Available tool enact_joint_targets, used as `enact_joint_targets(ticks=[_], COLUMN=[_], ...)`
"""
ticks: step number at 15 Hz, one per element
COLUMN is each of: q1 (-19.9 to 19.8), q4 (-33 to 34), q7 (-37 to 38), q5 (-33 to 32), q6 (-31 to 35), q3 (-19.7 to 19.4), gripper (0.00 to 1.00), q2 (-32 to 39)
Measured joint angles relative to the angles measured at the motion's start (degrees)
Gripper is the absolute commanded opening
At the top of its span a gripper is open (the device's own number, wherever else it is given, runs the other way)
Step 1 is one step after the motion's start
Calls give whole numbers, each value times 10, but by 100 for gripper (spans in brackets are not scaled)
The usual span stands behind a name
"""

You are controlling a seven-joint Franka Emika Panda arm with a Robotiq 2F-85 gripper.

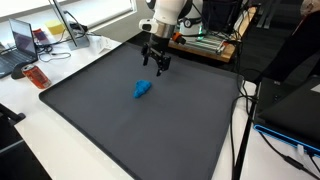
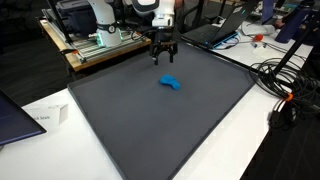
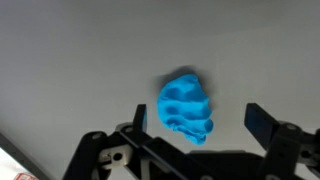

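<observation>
A crumpled bright blue object, like a small cloth or soft toy (image 1: 142, 89) (image 2: 171, 83) (image 3: 186, 106), lies near the middle of a dark grey mat (image 1: 120, 130) (image 2: 150, 125). My gripper (image 1: 157, 65) (image 2: 163, 58) (image 3: 197, 123) hangs above the mat behind the blue object, not touching it. Its jaws stand wide open and empty. In the wrist view the blue object shows between the two fingers, well below them.
A laptop (image 1: 22, 40) and an orange item (image 1: 37, 77) sit on the white desk beside the mat. Behind the mat stands a bench with electronics (image 2: 100, 40). Cables (image 2: 285, 85) trail on the white surface by the mat's edge.
</observation>
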Motion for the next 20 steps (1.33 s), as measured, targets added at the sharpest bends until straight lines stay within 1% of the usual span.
enact_joint_targets(ticks=[5,7,10,13,16,20], q1=[-2,-5,-16,-36,-66,-99], q4=[-1,-1,-3,-12,-30,-44], q7=[-3,-25,-77,-142,-209,-246], q5=[-33,-34,-34,-33,-30,-30], q6=[30,36,58,106,161,218], q3=[-31,-34,-34,-33,-20,-5], gripper=[100,100,100,100,100,100], q2=[0,0,2,3,8,22])
